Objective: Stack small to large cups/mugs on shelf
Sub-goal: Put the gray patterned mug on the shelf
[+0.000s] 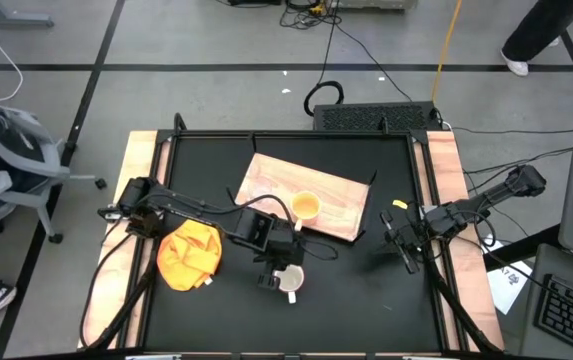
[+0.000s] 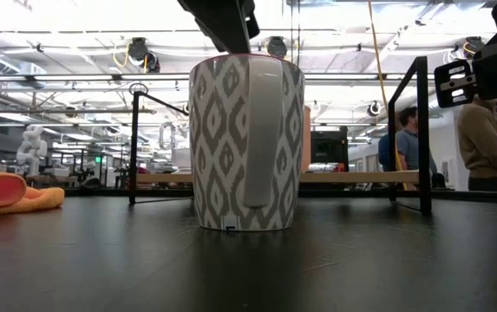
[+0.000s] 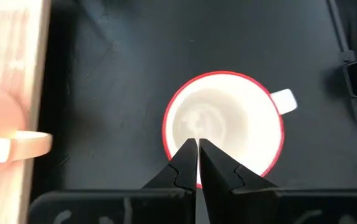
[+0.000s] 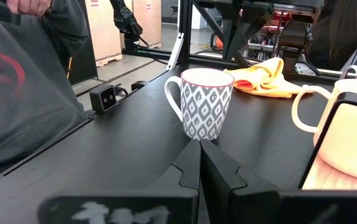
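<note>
A white mug (image 2: 246, 143) with a grey diamond pattern and a red rim stands upright on the black table (image 1: 366, 300), near its front edge, with its handle facing the low camera. The left gripper (image 3: 197, 144) hangs directly above the mug's open mouth, its 2 fingers pressed together and holding nothing. Just left of the mug from above lies a crumpled orange-yellow cloth (image 1: 190, 254).

Farther back, a light wooden board (image 1: 334, 198) stands raised above the table on black wire legs, turned at a slight angle. A yellow-orange mug (image 1: 305, 207) stands upright on the board, near its front edge.

The right gripper (image 4: 199, 146) waits above the table's right side, well apart from the mugs, fingers closed together and empty. Beyond the table, 2 people (image 2: 489, 139) stand in the room.
</note>
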Action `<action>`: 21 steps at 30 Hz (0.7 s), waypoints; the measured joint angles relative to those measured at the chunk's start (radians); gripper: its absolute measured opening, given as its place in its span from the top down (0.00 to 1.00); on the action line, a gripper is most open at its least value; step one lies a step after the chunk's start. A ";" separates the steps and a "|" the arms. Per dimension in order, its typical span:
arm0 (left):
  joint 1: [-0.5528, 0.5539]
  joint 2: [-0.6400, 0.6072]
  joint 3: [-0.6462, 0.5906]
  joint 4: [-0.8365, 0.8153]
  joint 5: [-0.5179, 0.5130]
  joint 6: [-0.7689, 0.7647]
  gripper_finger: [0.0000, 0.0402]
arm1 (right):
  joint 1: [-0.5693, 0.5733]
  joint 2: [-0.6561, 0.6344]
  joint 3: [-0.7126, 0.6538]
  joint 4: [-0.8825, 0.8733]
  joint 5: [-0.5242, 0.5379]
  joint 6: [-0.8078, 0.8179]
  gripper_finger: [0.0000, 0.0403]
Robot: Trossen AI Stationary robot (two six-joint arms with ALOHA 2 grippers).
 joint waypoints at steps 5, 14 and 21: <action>-0.013 0.000 0.000 0.016 0.027 0.020 0.95 | 0.000 0.000 0.000 0.000 0.000 0.000 1.00; -0.045 0.000 0.000 0.054 0.028 0.062 0.69 | 0.000 0.000 0.000 0.000 0.000 0.000 1.00; -0.044 -0.001 0.000 0.054 0.027 0.058 0.41 | 0.000 0.000 0.000 0.000 0.000 0.001 1.00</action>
